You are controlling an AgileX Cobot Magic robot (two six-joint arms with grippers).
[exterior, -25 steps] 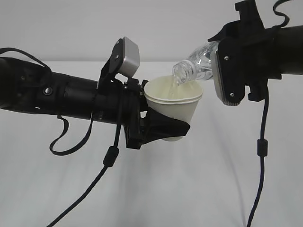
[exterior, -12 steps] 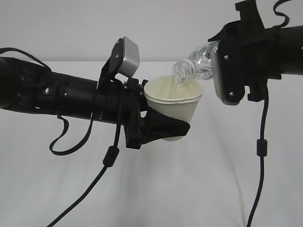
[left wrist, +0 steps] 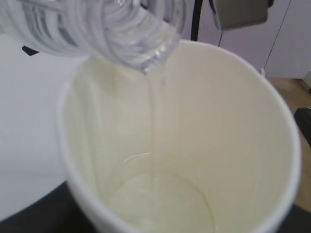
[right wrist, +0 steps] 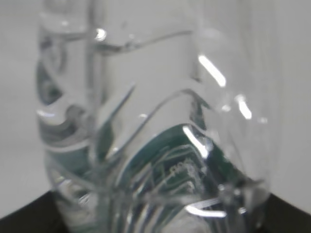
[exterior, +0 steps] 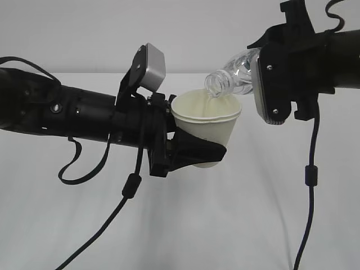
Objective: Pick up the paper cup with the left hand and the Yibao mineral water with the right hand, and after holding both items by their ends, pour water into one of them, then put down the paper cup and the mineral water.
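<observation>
The paper cup (exterior: 207, 128) is held in mid-air, tilted slightly, with my left gripper (exterior: 209, 152) shut on its lower part. The Yibao mineral water (exterior: 235, 76) is tipped neck-down to the left, its open mouth just above the cup's rim, with my right gripper (exterior: 269, 84) shut on its body. In the left wrist view a thin stream of water (left wrist: 153, 116) runs from the bottle neck (left wrist: 141, 43) into the cup (left wrist: 233, 126), and a shallow pool lies at the bottom (left wrist: 160, 204). The right wrist view is filled by the bottle with its green label (right wrist: 167, 162).
Below both arms lies the white table (exterior: 225, 225). A black cable (exterior: 130, 185) droops from the left arm and another (exterior: 310, 174) hangs from the right arm toward the table. A pale wall stands behind.
</observation>
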